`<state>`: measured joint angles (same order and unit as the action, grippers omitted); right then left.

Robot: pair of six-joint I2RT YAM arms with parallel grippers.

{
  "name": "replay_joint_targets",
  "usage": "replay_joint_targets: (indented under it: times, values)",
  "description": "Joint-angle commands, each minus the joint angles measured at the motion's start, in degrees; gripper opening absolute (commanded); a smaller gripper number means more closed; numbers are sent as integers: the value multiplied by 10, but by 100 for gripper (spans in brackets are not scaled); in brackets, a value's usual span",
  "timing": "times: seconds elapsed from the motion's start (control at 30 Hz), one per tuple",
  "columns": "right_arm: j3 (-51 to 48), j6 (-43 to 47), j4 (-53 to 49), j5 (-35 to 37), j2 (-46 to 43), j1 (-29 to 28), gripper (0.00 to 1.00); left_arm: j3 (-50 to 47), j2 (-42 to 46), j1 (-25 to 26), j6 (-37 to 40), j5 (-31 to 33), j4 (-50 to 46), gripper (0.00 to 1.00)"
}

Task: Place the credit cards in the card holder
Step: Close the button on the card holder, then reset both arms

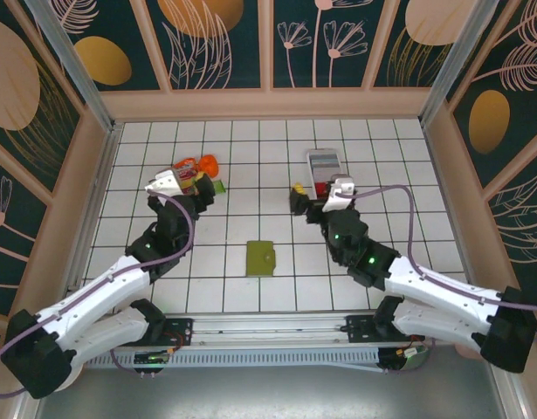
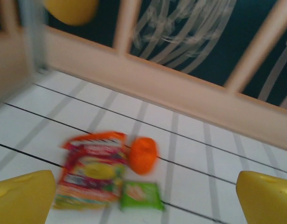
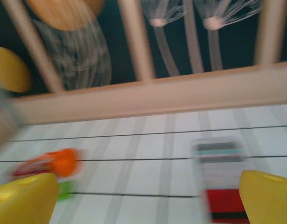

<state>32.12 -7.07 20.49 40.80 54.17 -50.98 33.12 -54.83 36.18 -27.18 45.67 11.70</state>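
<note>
Top view, card holder (image 1: 261, 258): olive-green, lies flat mid-tabletop toward the near edge, between the arms; I read no marking on it.
Top view, credit cards (image 1: 321, 186): red patch at the near end of the white tray (image 1: 323, 161), just beside the right gripper (image 1: 298, 199); I cannot count them.
Top view, left gripper (image 1: 203, 198): beside the snack packets (image 1: 188, 168).
Left wrist view, left gripper (image 2: 144, 182): yellow fingers (image 2: 22, 198) spread wide, holding nothing; snack packets (image 2: 92, 170) print too blurred to read.
Right wrist view, right gripper (image 3: 148, 179): fingers (image 3: 267, 196) released, empty; credit cards (image 3: 225, 203) blurred, cut off by the frame's lower edge.
</note>
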Motion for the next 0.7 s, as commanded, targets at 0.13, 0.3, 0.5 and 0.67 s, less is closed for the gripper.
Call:
replay_joint_targets:
  times: [0.13,0.3,0.5,0.67]
  values:
    - [-198,205,269,-202,-12,290,99,-163,-52,-158,190,-47,325,99]
    - [-253,135,389,-395,68,451,99,-218,-159,-228,228,-126,463,99]
    - [-258,124,588,-424,261,477,99,-180,-241,-247,260,-190,506,99]
    - [-232,86,586,-505,315,534,99,-205,-293,-286,265,-232,624,99]
